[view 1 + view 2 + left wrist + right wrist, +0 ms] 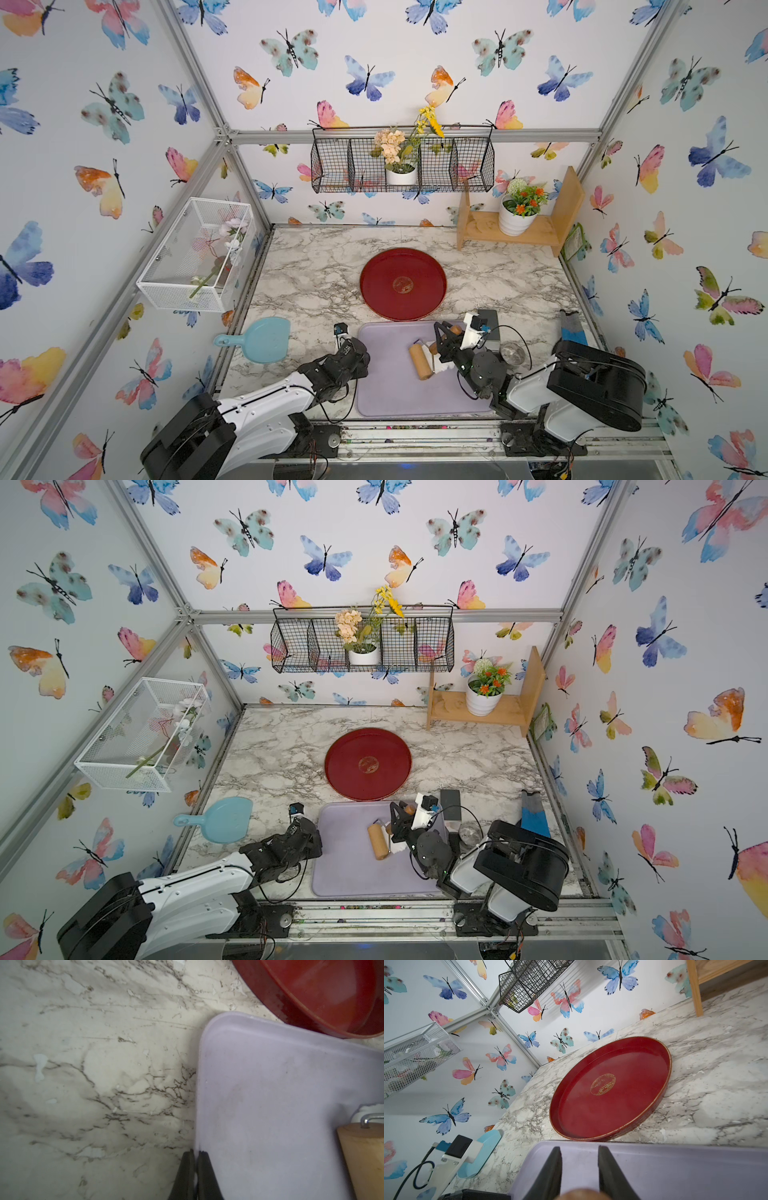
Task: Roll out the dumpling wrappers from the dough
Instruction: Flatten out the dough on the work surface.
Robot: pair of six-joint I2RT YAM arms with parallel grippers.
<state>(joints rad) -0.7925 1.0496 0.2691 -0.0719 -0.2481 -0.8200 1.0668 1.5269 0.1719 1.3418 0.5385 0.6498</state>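
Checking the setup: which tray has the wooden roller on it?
The rectangular lavender tray; the round red tray behind it holds nothing.

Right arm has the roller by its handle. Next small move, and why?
Probably roll the wooden roller across the dough on the lavender tray. The right gripper grips its handle, white dough shows beside the barrel, the left gripper is shut at the tray's edge, and the red tray holds nothing.
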